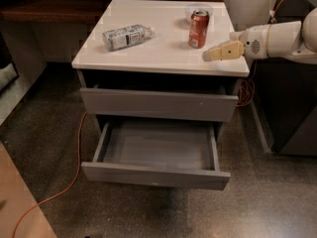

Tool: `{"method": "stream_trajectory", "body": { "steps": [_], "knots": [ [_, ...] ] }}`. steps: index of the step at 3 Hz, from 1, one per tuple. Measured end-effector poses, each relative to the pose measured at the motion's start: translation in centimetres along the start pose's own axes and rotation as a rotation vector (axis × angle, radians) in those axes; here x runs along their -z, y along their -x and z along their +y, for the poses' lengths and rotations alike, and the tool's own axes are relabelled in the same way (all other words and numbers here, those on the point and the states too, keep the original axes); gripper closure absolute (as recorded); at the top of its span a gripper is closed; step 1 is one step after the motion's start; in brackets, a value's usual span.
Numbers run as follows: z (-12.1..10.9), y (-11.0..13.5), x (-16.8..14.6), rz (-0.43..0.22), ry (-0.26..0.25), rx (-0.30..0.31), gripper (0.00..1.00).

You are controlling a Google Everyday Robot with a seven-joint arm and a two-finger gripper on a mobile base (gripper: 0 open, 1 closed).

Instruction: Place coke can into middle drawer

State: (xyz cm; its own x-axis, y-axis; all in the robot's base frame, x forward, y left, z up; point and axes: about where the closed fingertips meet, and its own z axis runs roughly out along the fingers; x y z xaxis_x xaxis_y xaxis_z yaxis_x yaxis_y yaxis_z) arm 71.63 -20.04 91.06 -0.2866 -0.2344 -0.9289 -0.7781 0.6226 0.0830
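Observation:
The coke can (198,29), red-orange with a silver top, stands upright at the right of the cabinet's white top (158,53). The middle drawer (158,150) is pulled out below the shut top drawer front (158,104); its grey inside holds nothing. My gripper (217,53), beige-tipped on a white arm (277,37), reaches in from the right. It hovers over the top's right front corner, a little right of and nearer than the can, apart from it and holding nothing.
A clear plastic bottle (126,36) lies on its side at the left of the top. A pale bowl (198,9) sits just behind the can. An orange cable (74,175) runs over the floor at the left. Dark furniture (292,108) stands right of the cabinet.

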Motion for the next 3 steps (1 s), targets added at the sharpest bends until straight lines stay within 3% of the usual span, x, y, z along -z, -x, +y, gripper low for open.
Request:
{"method": "stream_trajectory", "body": {
  "steps": [3],
  "knots": [
    [-6.3,3.1,-3.4,-0.085,-0.107,-0.093,0.0]
  ]
}}
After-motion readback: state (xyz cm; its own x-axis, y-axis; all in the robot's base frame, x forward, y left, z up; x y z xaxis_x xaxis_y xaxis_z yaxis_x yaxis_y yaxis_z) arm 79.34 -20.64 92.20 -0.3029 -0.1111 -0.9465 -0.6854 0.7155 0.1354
